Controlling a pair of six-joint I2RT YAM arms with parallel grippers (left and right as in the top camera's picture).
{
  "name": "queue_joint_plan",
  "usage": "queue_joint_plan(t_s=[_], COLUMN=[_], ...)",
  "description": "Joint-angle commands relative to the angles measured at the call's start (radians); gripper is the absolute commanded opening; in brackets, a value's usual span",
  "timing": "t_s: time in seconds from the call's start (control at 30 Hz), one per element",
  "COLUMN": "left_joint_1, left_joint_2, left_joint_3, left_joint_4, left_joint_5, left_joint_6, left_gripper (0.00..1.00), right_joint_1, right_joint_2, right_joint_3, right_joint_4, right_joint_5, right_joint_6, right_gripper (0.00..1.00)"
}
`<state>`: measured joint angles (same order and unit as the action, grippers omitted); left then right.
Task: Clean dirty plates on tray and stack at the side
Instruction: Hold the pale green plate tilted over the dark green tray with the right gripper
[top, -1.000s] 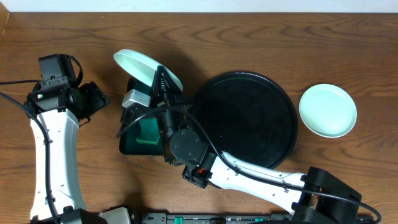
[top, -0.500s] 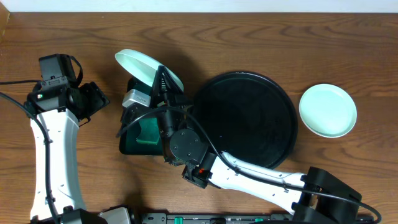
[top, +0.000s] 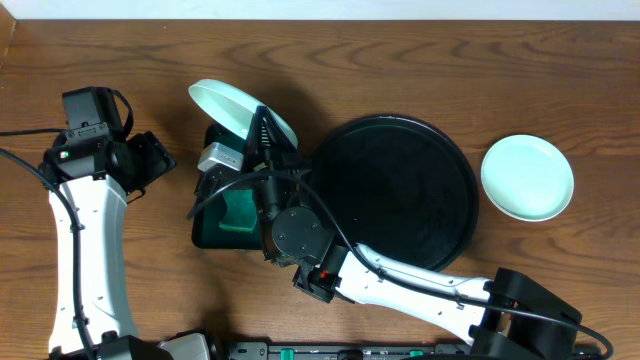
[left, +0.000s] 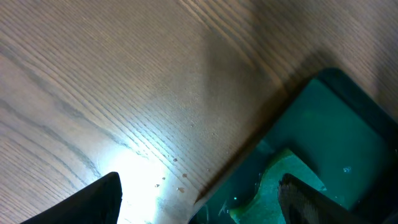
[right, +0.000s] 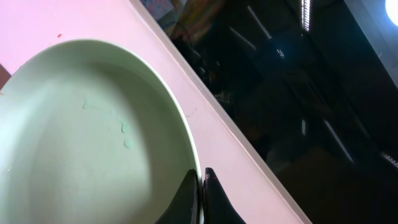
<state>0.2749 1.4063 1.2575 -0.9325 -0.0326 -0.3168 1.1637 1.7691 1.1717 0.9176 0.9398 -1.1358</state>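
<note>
Right wrist: plate (right: 93, 137) runs off left and bottom edges; right gripper (right: 201, 186) shows tips only. Overhead: right arm (top: 400, 280) hides most of green tray (top: 208, 236) below that gripper. Left wrist: sponge (left: 280, 180), beside left fingers (left: 102, 199), cut by bottom edge.

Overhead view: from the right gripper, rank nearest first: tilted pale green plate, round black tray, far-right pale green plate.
1. Tilted pale green plate, in right gripper
2. Round black tray, centre
3. Far-right pale green plate, right of tray

Wooden table (top: 400, 60): black tray (top: 400, 190), green tray (top: 205, 235), 1 plate (top: 527, 177).
</note>
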Motion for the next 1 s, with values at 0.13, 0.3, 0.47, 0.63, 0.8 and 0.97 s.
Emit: queue_joint_plan(t_s=[0.13,0.3,0.47,0.63,0.8,0.97], left_joint_1=[0.005,0.005,0.005,0.005,0.005,0.005], left_joint_2=[-0.003,-0.003,-0.003,-0.003,-0.003,-0.003], left_joint_3=[0.015,0.015,0.015,0.015,0.015,0.015], left_joint_4=[-0.002,-0.002,-0.002,-0.002,-0.002,-0.002], left_joint_5=[-0.009,-0.009,-0.009,-0.009,-0.009,-0.009], left_joint_6=[-0.002,-0.002,-0.002,-0.002,-0.002,-0.002], left_gripper=[0.81,0.80,0.81,0.81,0.80,0.80], right_joint_1=[0.007,0.007,0.007,-0.010,-0.060,-0.122], right_joint_2=[-0.002,-0.002,-0.002,-0.002,-0.002,-0.002], right_joint_3=[0.014,0.014,0.014,0.014,0.014,0.013], right_joint_4=[0.006,0.006,0.006,0.005,0.002,-0.214], right_joint_5=[0.007,0.027,0.052,0.119,0.259,0.365], right_joint_6=[-0.005,-0.005,0.003,0.141,0.380,0.691], right_gripper=[0.01,0.01,0.01,0.01,0.01,0.01])
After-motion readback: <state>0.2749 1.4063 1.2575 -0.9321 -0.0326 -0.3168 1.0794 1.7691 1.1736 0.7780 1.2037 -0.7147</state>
